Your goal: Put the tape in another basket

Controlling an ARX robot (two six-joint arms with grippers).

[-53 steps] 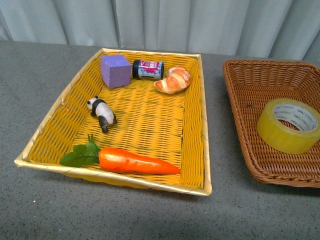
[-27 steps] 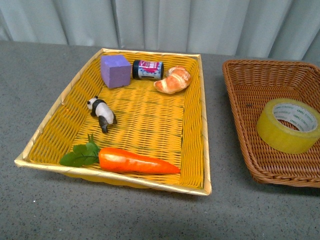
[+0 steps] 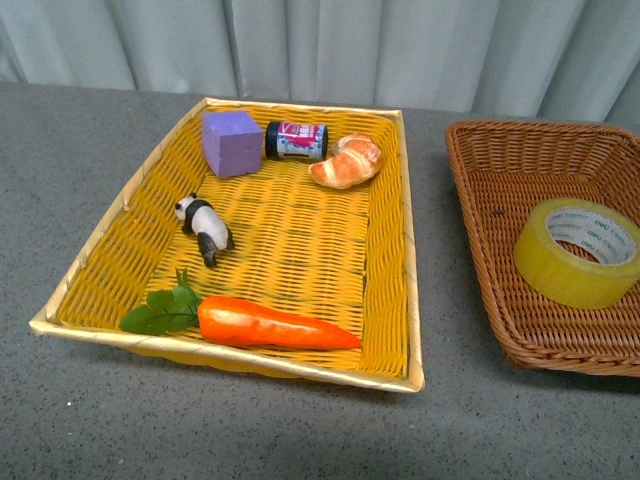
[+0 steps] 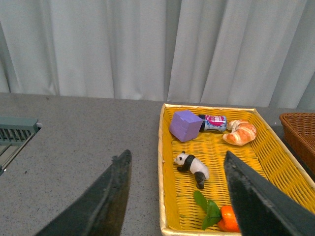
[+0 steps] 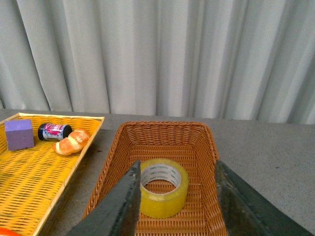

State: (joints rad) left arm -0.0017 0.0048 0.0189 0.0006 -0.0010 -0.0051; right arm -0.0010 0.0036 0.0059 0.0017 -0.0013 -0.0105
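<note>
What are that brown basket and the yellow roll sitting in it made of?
The basket looks like woven wicker or rattan, though it may be plastic imitation: brown strands interlace in ridged rows with a slight sheen. The tape looks like glossy translucent yellow plastic film wound on a whitish printed core, probably cardboard.

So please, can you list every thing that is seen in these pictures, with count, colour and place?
tape: one, translucent yellow, lying inside the brown basket
brown basket: one, dark brown wicker, right of the yellow basket
yellow basket: one, bright yellow with pale rim, centre of the table
purple block: one, purple, far corner of the yellow basket
small jar: one, dark with pink label, on its side beside the block
croissant: one, golden orange, next to the jar
panda figure: one, black and white, left part of the yellow basket
carrot: one, orange with green leaves, near edge of the yellow basket
table: one, grey
curtain: pale grey, behind
left end effector: one, dark, open
right end effector: one, dark, open, the tape seen between its fingers
</note>
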